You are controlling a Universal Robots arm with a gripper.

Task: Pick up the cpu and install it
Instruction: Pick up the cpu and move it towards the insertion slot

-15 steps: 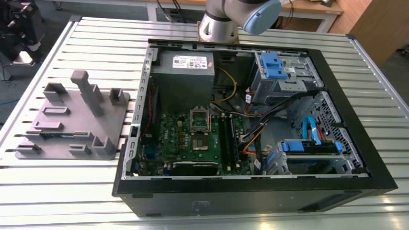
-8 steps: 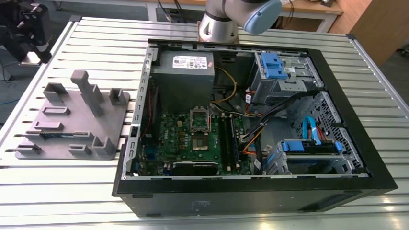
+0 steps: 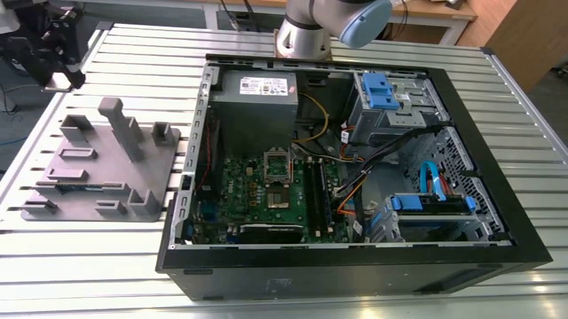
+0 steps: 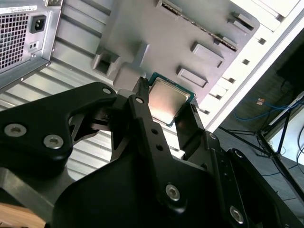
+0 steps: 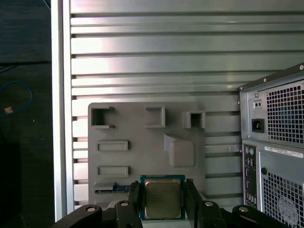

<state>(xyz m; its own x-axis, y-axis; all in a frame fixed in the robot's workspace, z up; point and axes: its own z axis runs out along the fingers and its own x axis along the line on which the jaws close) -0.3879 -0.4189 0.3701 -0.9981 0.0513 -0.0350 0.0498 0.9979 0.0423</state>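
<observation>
The cpu (image 5: 163,198), a small square chip with a pale metal top and green rim, sits between my two black fingers in both wrist views. My gripper (image 5: 162,191) is shut on it, one finger on each opposite edge. In the second wrist view the cpu (image 4: 165,99) hangs in my gripper (image 4: 167,98) well above the gray fixture plate (image 4: 190,28). In the exterior view my gripper (image 3: 58,76) hovers at the far left, beyond the fixture plate (image 3: 98,166), with the pale cpu (image 3: 60,81) at its tip. The motherboard socket (image 3: 278,166) lies inside the open computer case (image 3: 355,259).
The gray fixture plate carries tall posts (image 3: 120,126) and low blocks. The case (image 5: 275,142) stands beside it on the slatted metal table (image 5: 152,47). Inside the case are a power supply (image 3: 257,90), blue drive bays (image 3: 377,90) and loose cables (image 3: 373,166).
</observation>
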